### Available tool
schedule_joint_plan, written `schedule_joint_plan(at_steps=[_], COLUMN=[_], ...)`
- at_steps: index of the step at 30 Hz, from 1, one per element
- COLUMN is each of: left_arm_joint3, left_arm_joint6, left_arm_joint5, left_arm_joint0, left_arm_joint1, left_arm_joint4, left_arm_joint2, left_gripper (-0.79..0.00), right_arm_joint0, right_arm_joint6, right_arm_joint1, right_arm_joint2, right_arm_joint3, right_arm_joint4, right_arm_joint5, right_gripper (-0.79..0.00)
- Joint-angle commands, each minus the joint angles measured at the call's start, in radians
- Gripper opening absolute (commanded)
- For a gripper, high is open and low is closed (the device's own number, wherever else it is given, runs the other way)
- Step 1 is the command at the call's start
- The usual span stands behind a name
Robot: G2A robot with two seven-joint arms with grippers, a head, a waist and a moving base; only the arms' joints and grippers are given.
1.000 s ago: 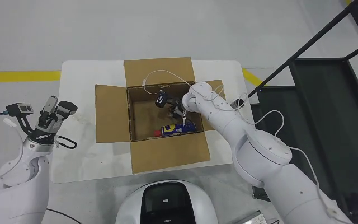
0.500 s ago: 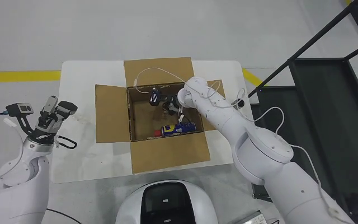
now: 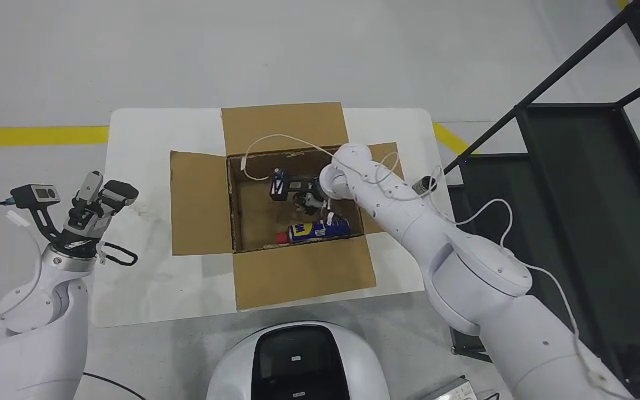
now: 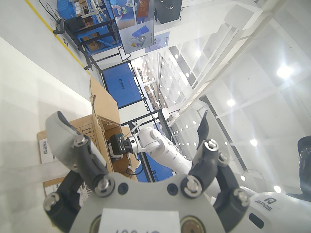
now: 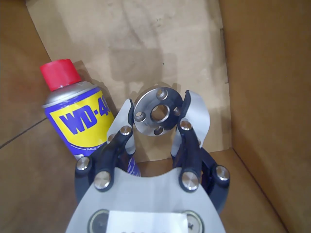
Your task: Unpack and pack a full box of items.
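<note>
Describer: Flaps of an open brown cardboard box (image 3: 200,200) lie spread on a white rectangular worktop (image 3: 140,150). The right arm bends down over the box's right wall, wrist low inside, and the right end effector (image 5: 159,99) points at the box floor.

Listener: What does it have?

Describer: A round grey steel flange disc (image 5: 148,100) with a centre bore and four smaller holes. The two fingers are closed part-way and pinch the disc at opposite points of its rim. The disc is inside the box, near the middle; whether it touches the floor I cannot tell. Just beside it a blue and yellow spray can with a red cap (image 5: 80,120) lies on its side along the wall nearest the robot.

Listener: How will the disc handle?

Describer: By my judgement it is heavy for its size, rigid and smooth, so slippery at the edge. It could pivot or slide out of a rim pinch. A firm, centred hold across its full width suits it.

Listener: And the other arm?

Describer: It is at the worktop's left edge, well apart from the box, wrist turned upward. The left end effector (image 4: 131,129) is spread wide and holds nothing.
</note>
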Motion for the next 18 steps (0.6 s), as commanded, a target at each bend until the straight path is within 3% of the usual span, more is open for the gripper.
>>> schedule_joint_plan(at_steps=[1, 10, 18], left_arm_joint3=[0.000, 0.000, 0.000], left_arm_joint6=[0.000, 0.000, 0.000], left_arm_joint5=[0.000, 0.000, 0.000], left_arm_joint0=[0.000, 0.000, 0.000], left_arm_joint1=[0.000, 0.000, 0.000], left_arm_joint4=[0.000, 0.000, 0.000], left_arm_joint2=[0.000, 0.000, 0.000], left_gripper=[0.000, 0.000, 0.000], right_arm_joint0=[-0.008, -0.038, -0.079], right_arm_joint6=[0.009, -0.007, -0.054], right_arm_joint1=[0.005, 0.045, 0.111], right_arm_joint2=[0.007, 0.060, 0.154], right_arm_joint3=[-0.015, -0.093, -0.247], right_arm_joint4=[0.002, 0.021, 0.051], right_arm_joint5=[0.008, -0.048, -0.152], right_gripper=[-0.785, -0.785, -0.785])
